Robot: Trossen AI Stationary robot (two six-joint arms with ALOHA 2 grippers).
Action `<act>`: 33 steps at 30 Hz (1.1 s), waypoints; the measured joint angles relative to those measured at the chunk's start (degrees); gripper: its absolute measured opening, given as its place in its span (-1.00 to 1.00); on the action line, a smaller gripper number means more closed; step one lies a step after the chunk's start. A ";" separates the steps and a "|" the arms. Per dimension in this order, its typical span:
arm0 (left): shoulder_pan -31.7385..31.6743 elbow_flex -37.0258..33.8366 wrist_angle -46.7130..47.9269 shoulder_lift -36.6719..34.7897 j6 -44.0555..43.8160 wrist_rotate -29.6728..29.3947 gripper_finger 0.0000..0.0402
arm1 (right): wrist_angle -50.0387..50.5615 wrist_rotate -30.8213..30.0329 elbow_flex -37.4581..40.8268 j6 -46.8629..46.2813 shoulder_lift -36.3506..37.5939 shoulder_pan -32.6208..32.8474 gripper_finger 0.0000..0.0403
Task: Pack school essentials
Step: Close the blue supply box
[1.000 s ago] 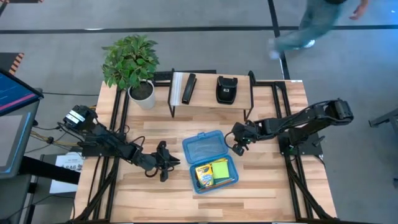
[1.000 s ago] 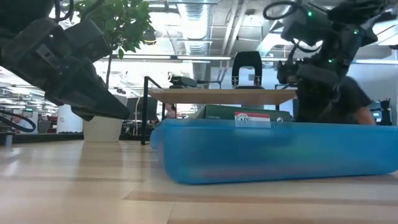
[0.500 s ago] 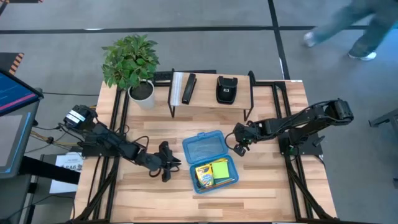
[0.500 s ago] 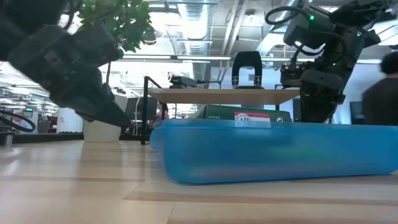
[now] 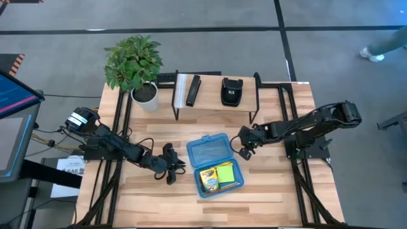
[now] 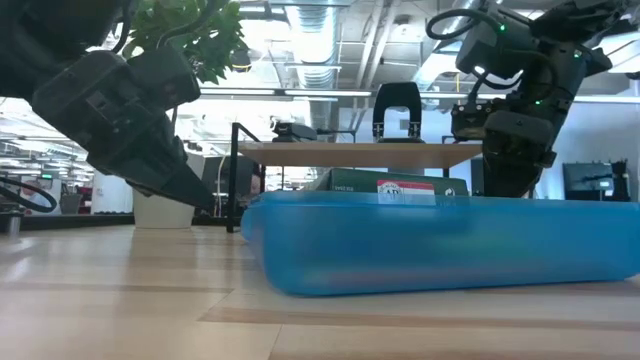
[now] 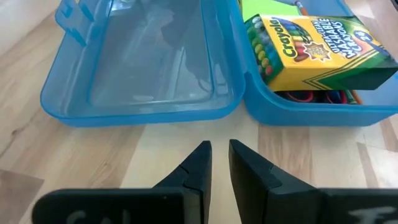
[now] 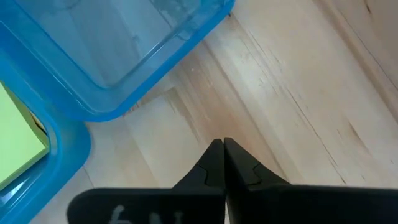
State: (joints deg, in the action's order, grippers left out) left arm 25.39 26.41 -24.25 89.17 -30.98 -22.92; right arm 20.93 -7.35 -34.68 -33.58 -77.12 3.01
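I had the blue case (image 5: pixel 215 165) lying open near the middle of the wooden worktop (image 5: pixel 267 191), its clear lid (image 7: pixel 143 62) folded back flat and its tray nearer the front edge. In the tray sat the crayon box (image 7: pixel 314 45), with the lime-green sticky-note pad (image 5: pixel 226 173) just beside it, and the red-handled scissors (image 7: pixel 311 97) showed partly under the crayon box through the tray wall. My left end effector (image 7: pixel 216 163) hung low over the worktop just beside the case, pointing at the seam between lid and tray; its fingers (image 7: pixel 194 168) stood a narrow slit apart and pinched nothing. My right end effector (image 8: pixel 222 163) was on the other side of the case, near the lid's corner, with its fingers pressed together and empty, close above bare wood. From above I saw the left arm (image 5: pixel 121 150) reaching in from the left edge and the right arm (image 5: pixel 299 126) from the right. Behind the case stood a small raised shelf (image 5: pixel 216 102) carrying a black stapler-like bar (image 5: pixel 193 90) and a black pouch (image 5: pixel 230 91), and a potted plant (image 5: pixel 136 66) occupied the far left corner.
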 joint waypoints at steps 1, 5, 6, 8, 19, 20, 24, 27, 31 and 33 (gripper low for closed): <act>0.00 0.00 0.19 0.00 -0.05 0.07 -0.78 | 0.00 0.07 0.00 0.03 -0.02 0.00 -0.95; 0.00 0.00 0.55 0.83 -0.35 0.31 -0.78 | -0.39 2.82 -0.02 1.27 -1.72 0.00 -0.97; 0.00 0.00 0.32 1.37 -0.36 0.77 -0.78 | -0.59 3.30 -0.05 1.53 -2.68 0.00 -0.98; -0.41 0.01 -1.14 3.18 -1.01 1.97 -0.78 | -0.93 4.69 -0.09 1.91 -5.29 0.00 -0.98; -5.23 1.67 -4.51 9.04 -1.45 4.47 -0.78 | -2.49 5.68 -0.42 2.94 -8.62 -0.96 -0.95; -5.89 2.13 -4.53 9.39 -1.19 4.51 -0.78 | -2.32 5.94 -0.59 3.28 -8.32 -0.97 -0.95; -8.37 3.27 -4.33 10.21 -0.53 4.72 -0.78 | -2.46 6.45 -1.54 3.56 -8.09 -0.87 -0.96; -9.82 3.50 -4.13 10.23 -0.35 4.40 -0.78 | -3.73 7.56 -2.23 3.62 -8.77 -0.85 -0.96; -11.77 3.50 -3.73 10.23 -0.33 4.64 -0.78 | -7.16 9.43 -2.38 3.37 -8.74 -0.37 -0.96; -12.52 3.55 -3.40 10.23 -0.31 4.83 -0.78 | -9.32 9.84 -2.38 3.24 -8.74 0.21 -0.96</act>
State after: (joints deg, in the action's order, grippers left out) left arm 12.86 29.97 -27.64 99.39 -31.29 -18.09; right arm 11.60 2.49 -37.06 -30.35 -85.86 3.21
